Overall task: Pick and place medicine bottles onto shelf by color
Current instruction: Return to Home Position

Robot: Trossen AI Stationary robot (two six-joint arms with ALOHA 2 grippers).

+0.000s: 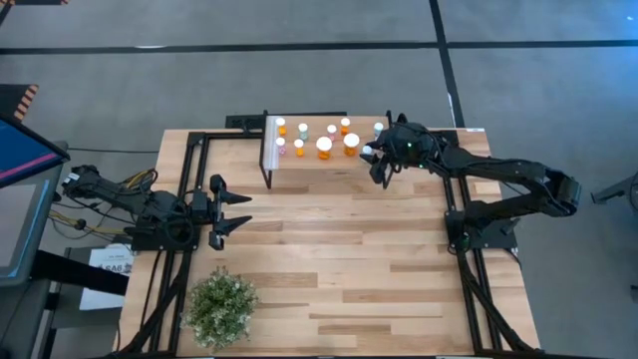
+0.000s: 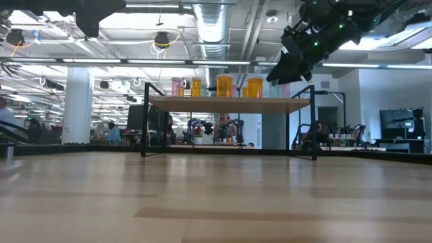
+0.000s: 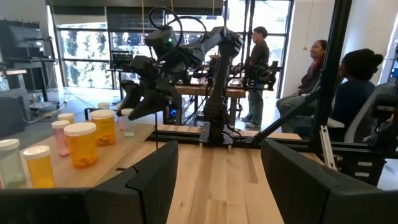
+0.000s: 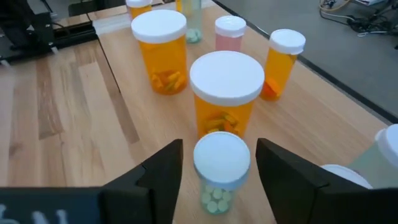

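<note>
Left end effector (image 1: pixel 227 212) hangs spread, well apart from the shelf (image 1: pixel 314 165), which carries the medicine bottles (image 1: pixel 324 146). At the shelf's right end, the right end effector (image 4: pixel 219 149), spread, straddles a pale bottle (image 4: pixel 217 193) without touching; homing likely calls for backing straight off.

Open robotics lab — exposed ceiling ducts (image 2: pixel 209 20), workstations (image 2: pixel 398 125), people (image 3: pixel 351 93) seated nearby

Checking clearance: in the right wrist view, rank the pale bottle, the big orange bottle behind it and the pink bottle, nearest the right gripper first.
1. Pale bottle, between the fingers.
2. Big orange bottle, just behind it.
3. Pink bottle, farther back.
</note>
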